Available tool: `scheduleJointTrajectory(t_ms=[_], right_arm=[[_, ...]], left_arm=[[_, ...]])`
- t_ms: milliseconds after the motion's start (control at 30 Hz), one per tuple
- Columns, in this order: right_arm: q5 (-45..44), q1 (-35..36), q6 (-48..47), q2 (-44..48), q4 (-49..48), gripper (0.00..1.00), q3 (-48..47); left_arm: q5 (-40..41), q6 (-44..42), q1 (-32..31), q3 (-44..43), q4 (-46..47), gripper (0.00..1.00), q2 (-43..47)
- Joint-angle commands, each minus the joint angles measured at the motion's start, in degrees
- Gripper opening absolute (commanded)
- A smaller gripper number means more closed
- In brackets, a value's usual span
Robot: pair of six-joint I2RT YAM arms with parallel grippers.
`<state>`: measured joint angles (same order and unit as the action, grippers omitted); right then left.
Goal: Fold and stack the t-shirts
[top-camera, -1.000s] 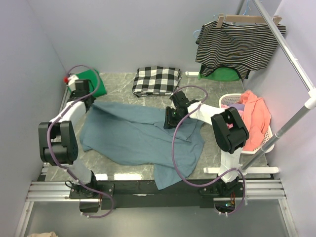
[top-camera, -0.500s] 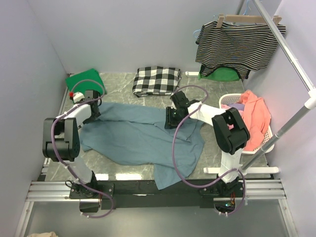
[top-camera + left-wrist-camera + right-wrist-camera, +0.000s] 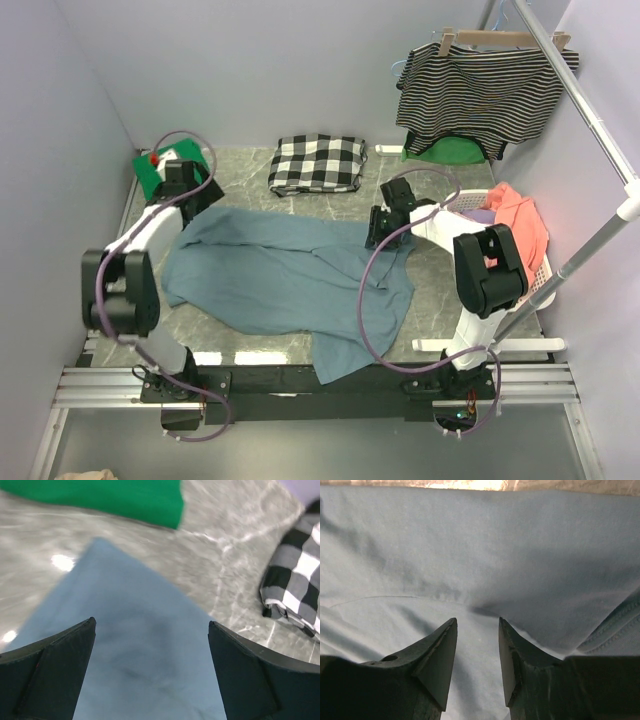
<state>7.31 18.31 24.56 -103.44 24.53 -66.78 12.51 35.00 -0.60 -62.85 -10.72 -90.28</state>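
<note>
No text, label, brand, number or sign can be read in any of the views.

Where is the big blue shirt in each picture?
Top external: the blue t-shirt lies spread across the middle of the table.
Left wrist: the blue t-shirt fills the lower middle, below the green t-shirt.
Right wrist: the blue t-shirt fills almost the whole picture.
Shared landmark: the checked cloth, also at the right edge of the left wrist view; the right wrist view does not show it.
</note>
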Motion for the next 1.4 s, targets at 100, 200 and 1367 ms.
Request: scheduleJointTrajectory(t_ms=[100,200,1367], right_arm=[[-2.81,-0.72,2.77,-2.29,-2.12,0.47,3.94],[-0.56,-3.8,5.14,-3.17,-4.14,0.47,6.4],[-9.52,-6.27,-3.02,-5.3,5.08,0.54,-24.72]], left_arm=[[-4.52,-2.22,2.53,-6.76,1.06,0.99,-13.42],[-4.43,-2.48,5.43,-7.2,0.53,0.99,-17.11],[-2.75,-5.56,2.71,-9.31,0.61,0.99,-12.21]])
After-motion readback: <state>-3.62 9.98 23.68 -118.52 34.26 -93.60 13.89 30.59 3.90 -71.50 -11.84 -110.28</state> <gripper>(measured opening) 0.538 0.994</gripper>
